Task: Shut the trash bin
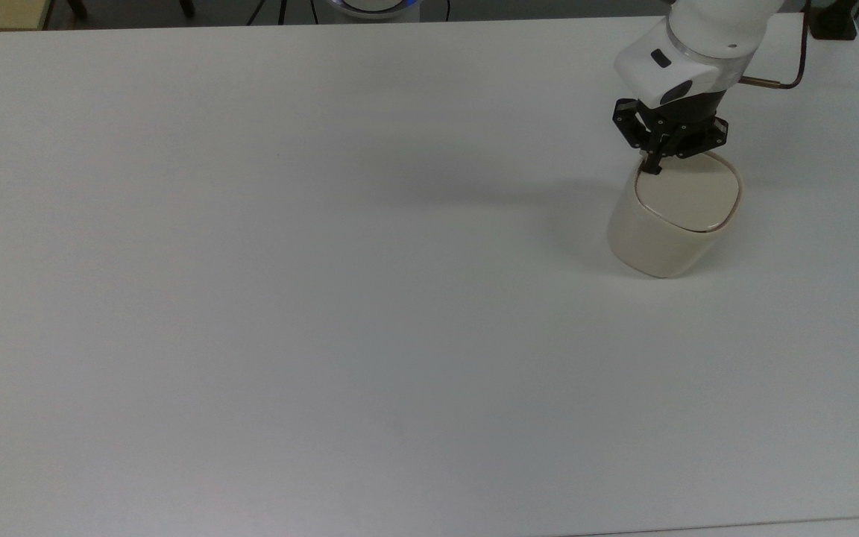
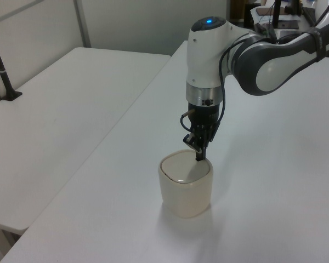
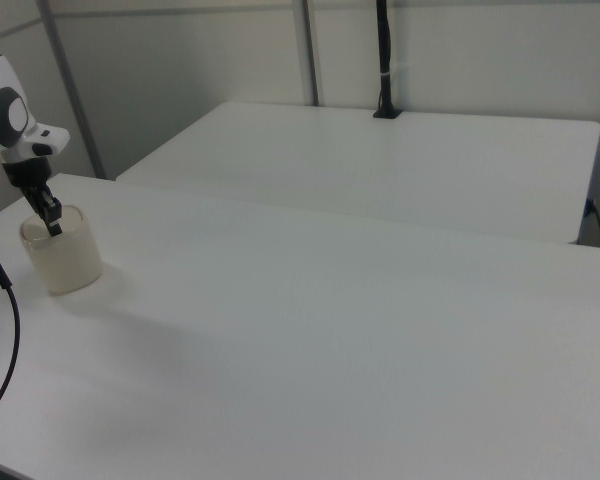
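white table, closed pincer seemingly touching trash bin

trash bin: smooth cream plastic, slight sheen | table: matt white | pincer: black, matt

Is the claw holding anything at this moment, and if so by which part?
Nothing is held. The claw is shut, its tip down on the lid's edge of the trash bin, pressing rather than gripping.

My gripper is black, on a white wrist w/ a blue light on top. Trash bin: cream-white, plain, thin brown line round the lid. Table: plain white, no pattern.
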Action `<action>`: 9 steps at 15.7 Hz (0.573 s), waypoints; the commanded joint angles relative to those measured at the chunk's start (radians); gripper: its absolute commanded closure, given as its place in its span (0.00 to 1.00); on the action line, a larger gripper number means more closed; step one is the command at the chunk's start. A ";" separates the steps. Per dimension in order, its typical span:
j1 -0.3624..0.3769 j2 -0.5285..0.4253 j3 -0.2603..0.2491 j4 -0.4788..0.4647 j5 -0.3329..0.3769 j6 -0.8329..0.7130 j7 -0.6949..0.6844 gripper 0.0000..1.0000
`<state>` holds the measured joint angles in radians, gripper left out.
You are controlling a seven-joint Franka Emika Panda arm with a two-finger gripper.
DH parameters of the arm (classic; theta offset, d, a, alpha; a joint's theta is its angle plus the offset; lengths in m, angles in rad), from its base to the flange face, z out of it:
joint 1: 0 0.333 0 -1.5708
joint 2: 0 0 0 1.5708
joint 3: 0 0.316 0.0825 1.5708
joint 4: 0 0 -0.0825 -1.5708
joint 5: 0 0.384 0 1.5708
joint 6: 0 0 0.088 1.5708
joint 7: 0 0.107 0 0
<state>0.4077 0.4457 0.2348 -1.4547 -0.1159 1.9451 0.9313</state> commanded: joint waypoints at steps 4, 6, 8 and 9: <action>0.000 -0.025 -0.003 -0.036 -0.036 0.035 0.005 1.00; -0.006 -0.086 -0.003 -0.036 -0.030 0.015 -0.002 1.00; -0.029 -0.142 -0.002 -0.036 -0.019 -0.043 -0.020 1.00; -0.041 -0.163 -0.002 -0.036 -0.016 -0.063 -0.029 1.00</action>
<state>0.3988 0.3945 0.2352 -1.4503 -0.1350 1.9420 0.9313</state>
